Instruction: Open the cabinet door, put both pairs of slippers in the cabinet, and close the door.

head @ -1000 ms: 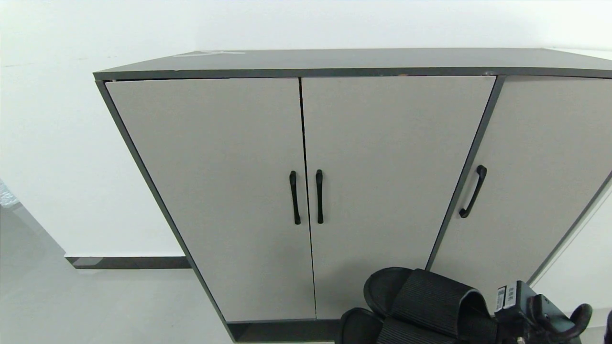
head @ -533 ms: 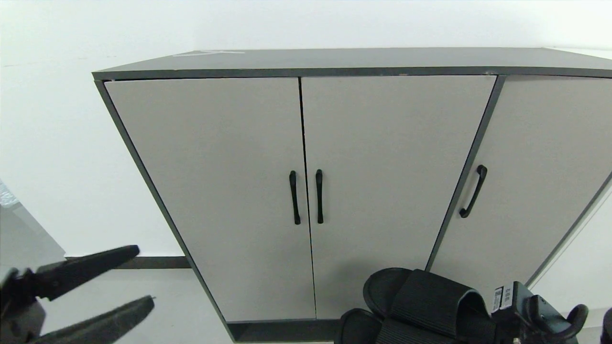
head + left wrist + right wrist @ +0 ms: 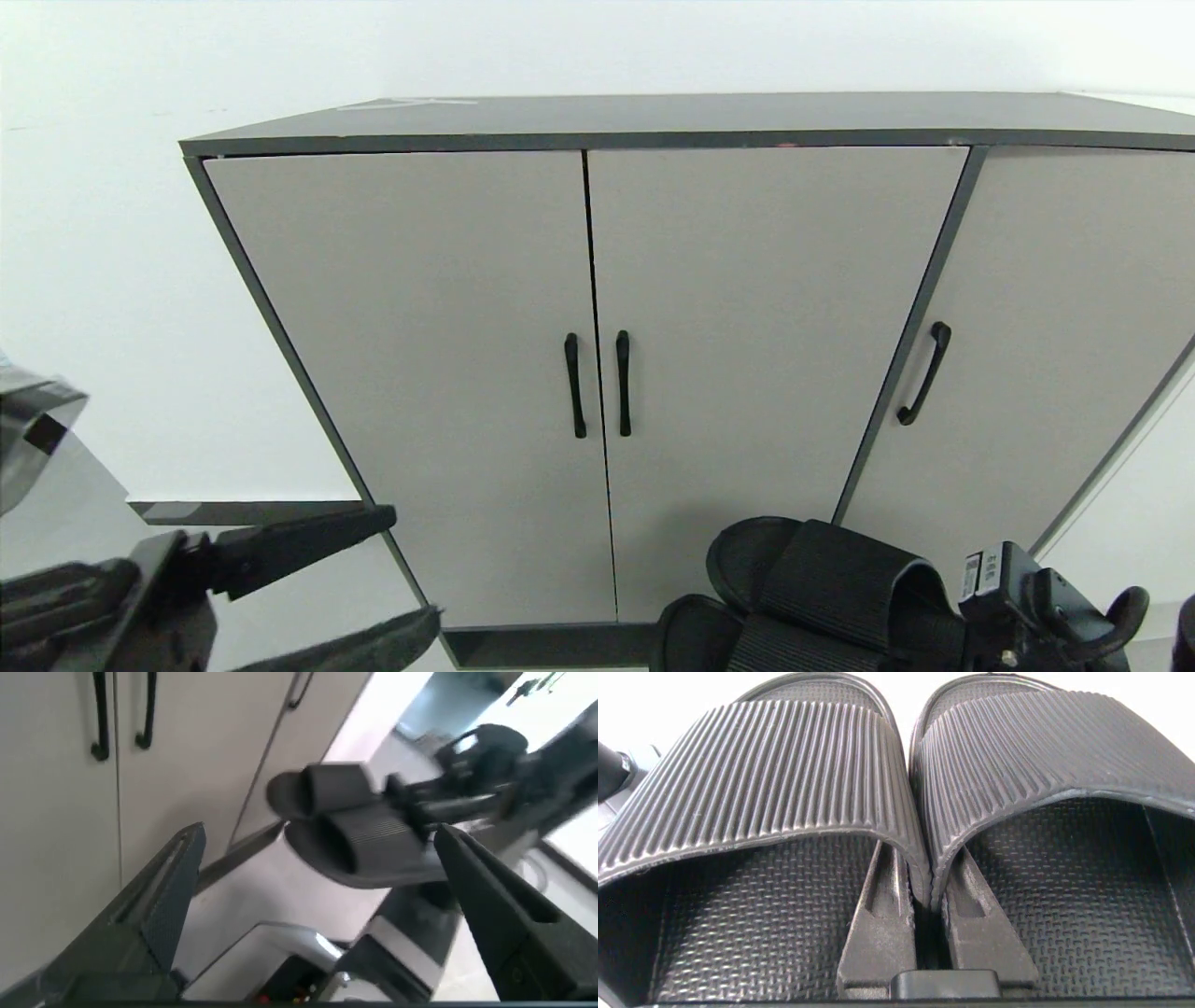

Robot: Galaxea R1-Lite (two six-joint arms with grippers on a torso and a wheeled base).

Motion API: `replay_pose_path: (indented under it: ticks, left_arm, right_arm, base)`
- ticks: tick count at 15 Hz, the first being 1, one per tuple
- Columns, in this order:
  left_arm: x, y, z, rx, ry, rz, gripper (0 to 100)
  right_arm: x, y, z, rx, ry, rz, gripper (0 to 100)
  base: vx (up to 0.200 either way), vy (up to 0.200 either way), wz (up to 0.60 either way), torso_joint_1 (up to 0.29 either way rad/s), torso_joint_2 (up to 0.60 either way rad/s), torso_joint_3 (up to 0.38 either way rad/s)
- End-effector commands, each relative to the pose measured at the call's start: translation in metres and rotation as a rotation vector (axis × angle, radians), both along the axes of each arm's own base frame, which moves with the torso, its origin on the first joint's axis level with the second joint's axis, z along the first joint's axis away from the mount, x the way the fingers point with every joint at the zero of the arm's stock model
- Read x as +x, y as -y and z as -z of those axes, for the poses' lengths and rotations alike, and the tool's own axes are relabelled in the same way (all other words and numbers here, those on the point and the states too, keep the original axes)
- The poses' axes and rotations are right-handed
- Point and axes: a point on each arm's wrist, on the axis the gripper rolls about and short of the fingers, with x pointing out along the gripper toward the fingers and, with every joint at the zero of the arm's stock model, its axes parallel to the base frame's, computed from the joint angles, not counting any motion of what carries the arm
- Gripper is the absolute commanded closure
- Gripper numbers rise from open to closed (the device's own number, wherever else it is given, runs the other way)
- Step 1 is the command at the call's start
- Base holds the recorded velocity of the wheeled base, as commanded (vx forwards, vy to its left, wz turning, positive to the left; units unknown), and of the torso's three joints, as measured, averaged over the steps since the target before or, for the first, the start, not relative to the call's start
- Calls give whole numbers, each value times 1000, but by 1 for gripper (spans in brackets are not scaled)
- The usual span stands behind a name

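Nearest: my right tool (image 3: 922,873) pinching pair of black slippers (image 3: 822,579) by inner side walls, soles pressed together. Pair hangs low before cabinet base, right of centre seam. I'd keep that grip firm and arm back from door swing.

My left tool (image 3: 411,565) spread wide, empty, low near cabinet's lower left corner.

Beyond: cabinet (image 3: 653,117), all doors shut.

Step, as I judge: open door. I'd raise left tool to left handle (image 3: 575,385) and straddle that bar alone, avoiding neighbouring handle (image 3: 624,383) just beside it. Then clamp and pull along hinge arc, not straight back.
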Motion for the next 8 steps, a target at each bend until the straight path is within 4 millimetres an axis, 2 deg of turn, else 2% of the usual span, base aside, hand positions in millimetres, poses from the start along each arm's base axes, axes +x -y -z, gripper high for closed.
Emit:
replay_pose_path:
  ticks: [1,4,5,8]
  left_arm:
    - [32,23,15,44,-57,1,0]
    - [65,48,28,44,-63,5,0]
    - [68,51,28,45,-66,6,0]
    - [99,74,30,62,-85,8,0]
  right_arm:
    - [0,0,0,0,0,-1,100]
    - [1,-1,1,-6,-6,3,100]
    - [1,-1,1,-6,-6,3,100]
    - [1,-1,2,-8,-8,3,100]
  base:
    - [0,0,0,0,0,0]
    - [0,0,0,0,0,0]
    - [0,0,0,0,0,0]
    - [0,0,0,0,0,0]
